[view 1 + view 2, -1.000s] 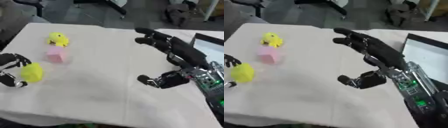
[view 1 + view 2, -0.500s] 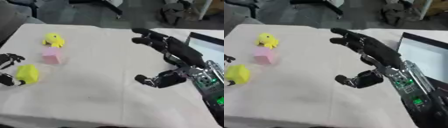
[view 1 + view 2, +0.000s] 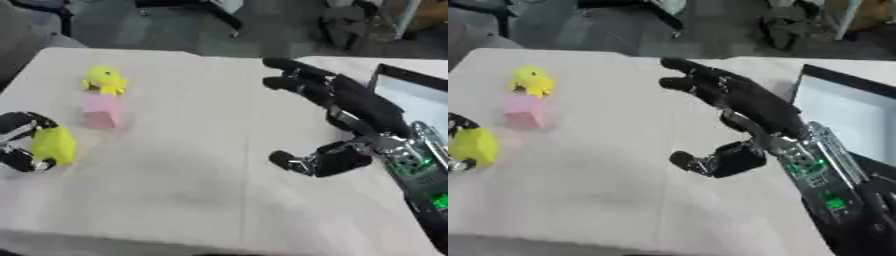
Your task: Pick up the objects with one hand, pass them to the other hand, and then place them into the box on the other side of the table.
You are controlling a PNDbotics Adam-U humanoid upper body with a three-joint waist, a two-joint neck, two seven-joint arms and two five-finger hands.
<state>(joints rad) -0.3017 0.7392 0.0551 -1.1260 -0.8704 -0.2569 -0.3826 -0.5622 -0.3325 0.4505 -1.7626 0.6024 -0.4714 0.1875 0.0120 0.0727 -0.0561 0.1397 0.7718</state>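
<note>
At the table's left edge my left hand [image 3: 19,145] is curled round a yellow-green flat-sided object [image 3: 54,145]. A pink block [image 3: 101,110] stands on the white table [image 3: 201,170] just beyond it, and a yellow duck-like toy [image 3: 106,81] sits behind the block. My right hand [image 3: 737,97] hovers over the table's right half, open, fingers stretched toward the far left and thumb [image 3: 710,162] hanging low. Nothing is in it. The box [image 3: 846,117] lies at the right edge, its dark rim and pale inside showing.
Chairs and dark bags stand on the grey floor beyond the table's far edge. My right forearm [image 3: 824,185], with green lights, crosses the lower right corner beside the box.
The whole picture has shifted, so the camera moved. My left hand with the yellow-green object sits a little closer to the left edge. The right hand holds the same open pose.
</note>
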